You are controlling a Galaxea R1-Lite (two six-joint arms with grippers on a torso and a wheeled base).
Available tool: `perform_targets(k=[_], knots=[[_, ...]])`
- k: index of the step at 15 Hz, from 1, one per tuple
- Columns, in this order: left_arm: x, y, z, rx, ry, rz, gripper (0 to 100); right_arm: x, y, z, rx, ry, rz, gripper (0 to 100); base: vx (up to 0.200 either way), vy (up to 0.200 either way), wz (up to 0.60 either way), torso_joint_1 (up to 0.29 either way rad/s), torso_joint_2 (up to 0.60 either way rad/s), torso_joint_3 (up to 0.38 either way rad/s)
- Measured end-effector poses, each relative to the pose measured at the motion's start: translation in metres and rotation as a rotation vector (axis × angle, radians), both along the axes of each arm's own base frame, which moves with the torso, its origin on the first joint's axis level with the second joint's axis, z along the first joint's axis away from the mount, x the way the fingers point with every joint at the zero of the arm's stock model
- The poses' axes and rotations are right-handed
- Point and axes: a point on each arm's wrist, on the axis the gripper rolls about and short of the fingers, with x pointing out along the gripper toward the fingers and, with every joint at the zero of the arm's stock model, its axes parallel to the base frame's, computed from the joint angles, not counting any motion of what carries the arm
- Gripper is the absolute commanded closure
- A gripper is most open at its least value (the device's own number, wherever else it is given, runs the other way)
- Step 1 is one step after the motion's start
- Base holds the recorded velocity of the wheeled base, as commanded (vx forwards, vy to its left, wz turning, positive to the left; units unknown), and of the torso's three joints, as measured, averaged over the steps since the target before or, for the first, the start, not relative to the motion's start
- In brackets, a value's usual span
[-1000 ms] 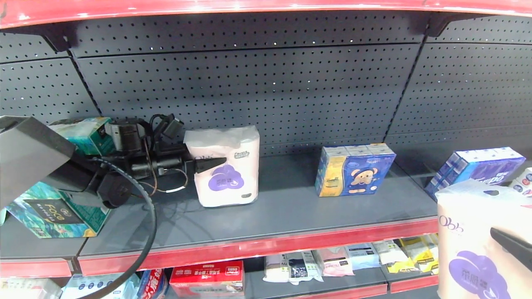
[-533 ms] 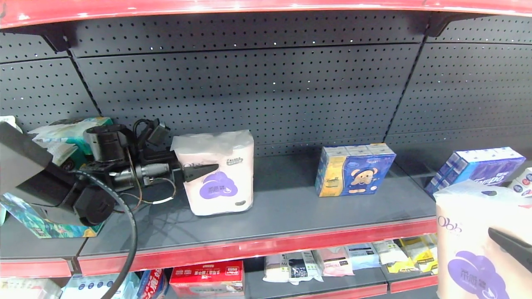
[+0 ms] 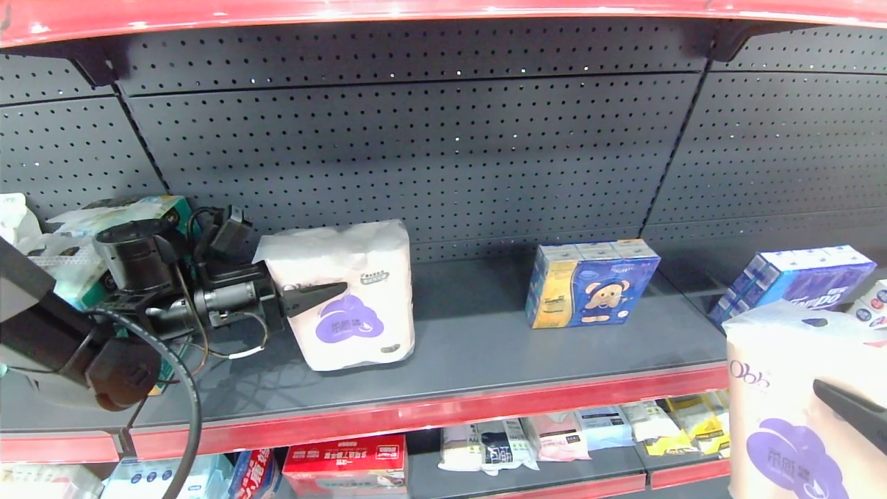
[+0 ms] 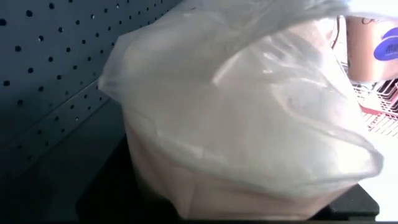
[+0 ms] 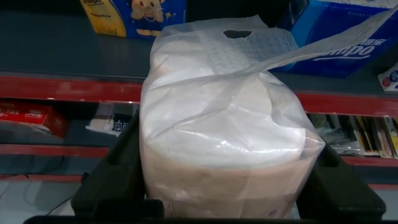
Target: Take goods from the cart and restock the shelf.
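Left hand (image 3: 332, 287) clamped across white toilet-roll pack (image 3: 350, 326), one finger lying over its front face. Pack upright on the left part of the grey shelf (image 3: 485, 353), well apart from blue-yellow tissue pack (image 3: 589, 284). Right hand (image 3: 849, 410) grips second roll pack (image 3: 776, 395), in front of the shelf's red edge.

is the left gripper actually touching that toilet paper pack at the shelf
Touching. Head view: the left gripper clamps the toilet paper pack, its near finger pressed flat on the pack's front, no gap.
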Motion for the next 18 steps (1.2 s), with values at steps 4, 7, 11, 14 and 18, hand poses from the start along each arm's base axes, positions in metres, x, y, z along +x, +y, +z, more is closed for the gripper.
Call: perform_targets(k=[4,7,11,14,18], knots=[[-0.013,0.003,-0.009,-0.003,0.012,0.004,100,-0.001,0.0,-0.001,0.0,-0.001,-0.003,100,0.0,0.0,0.0,0.0,0.0,0.0],[-0.022,0.003,-0.018,0.0,0.046,0.004,100,-0.001,0.0,-0.001,-0.001,0.0,-0.004,100,0.0,0.0,0.0,0.0,0.0,0.0],[-0.024,0.008,-0.02,0.001,0.057,0.022,100,-0.001,0.0,-0.001,-0.001,0.002,-0.002,100,0.0,0.0,0.0,0.0,0.0,0.0],[-0.031,0.01,-0.024,0.002,0.058,0.029,100,0.0,0.0,-0.001,-0.002,0.006,0.0,100,0.0,0.0,0.0,0.0,0.0,0.0],[-0.033,0.012,-0.031,0.001,0.038,0.039,100,0.0,0.0,-0.002,-0.001,0.008,-0.002,100,0.0,0.0,0.0,0.0,0.0,0.0]])
